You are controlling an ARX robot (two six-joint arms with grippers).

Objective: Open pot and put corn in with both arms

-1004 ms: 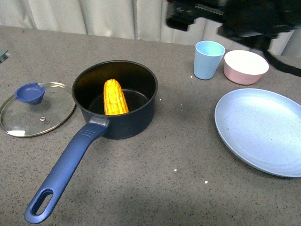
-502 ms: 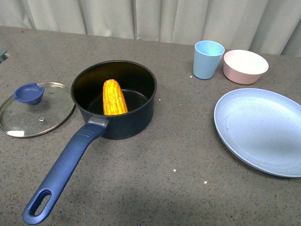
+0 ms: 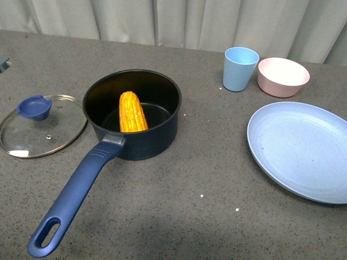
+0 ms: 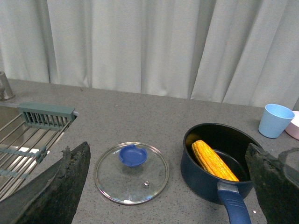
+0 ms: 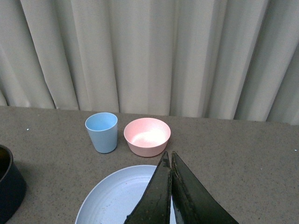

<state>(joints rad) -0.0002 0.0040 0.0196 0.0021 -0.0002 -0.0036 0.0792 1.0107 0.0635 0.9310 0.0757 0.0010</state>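
Note:
The dark navy pot (image 3: 133, 112) stands open on the grey counter, its long blue handle (image 3: 76, 197) pointing toward me. The yellow corn (image 3: 132, 111) lies inside it, leaning on the wall; it also shows in the left wrist view (image 4: 215, 161). The glass lid (image 3: 42, 125) with its blue knob (image 3: 34, 106) lies flat to the left of the pot. Neither arm shows in the front view. My left gripper (image 4: 170, 186) is open and empty, raised above lid and pot. My right gripper (image 5: 169, 156) is shut and empty, raised above the blue plate.
A light blue cup (image 3: 240, 68) and a pale pink bowl (image 3: 283, 76) stand at the back right. A large pale blue plate (image 3: 303, 150) lies at the right. A sink with a metal rack (image 4: 25, 140) is left of the lid. Curtains hang behind.
A black arm that showed at the top right of the front view one second ago has gone out of view. Pot, corn and lid have hardly moved.

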